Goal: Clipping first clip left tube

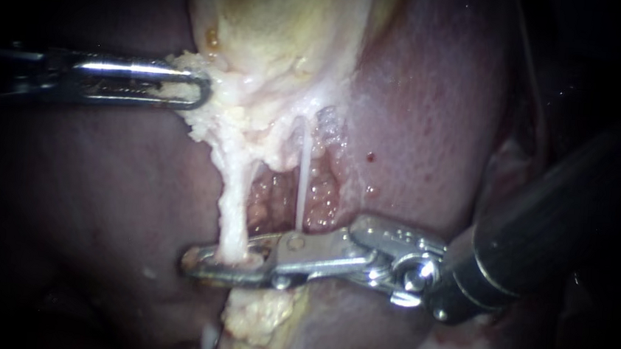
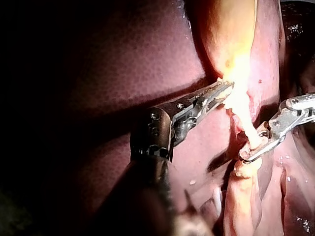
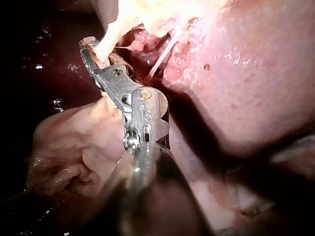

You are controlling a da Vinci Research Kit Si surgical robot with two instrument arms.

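Softness marks the left tube (image 1: 234, 205). It is a pale, wet cord hanging from the fatty fringe under the gallbladder (image 1: 277, 31) and running down to a lump of yellow fat, with the dark red liver (image 1: 433, 117) on both sides. It looks limp, light and slick, and I judge it would stretch or tear rather than resist. Just beside it, toward the right tool's shaft, runs the right tube (image 1: 300, 188), a far thinner white thread that looks even easier to snap.

The right tool (image 1: 222, 259) comes in from the right with its 2 jaws closed around the left tube near its lower end, 1 jaw on each side and the cord pinched between them. I cannot make out whether a clip sits in the jaws. The thin tube meets this tool farther back, near its pivot, not between the jaws.

The left tool (image 1: 197, 88) comes in from the left, its jaws pressed together on the fatty edge of the gallbladder. That pull seems to draw the cord straight.

From where I stand, the best hold is squarely across the bare length between fringe and lower fat, where the cord is narrow enough to span. A straight squeeze with no sideways tug suits it, since the wet surface could let it slide toward the tips.
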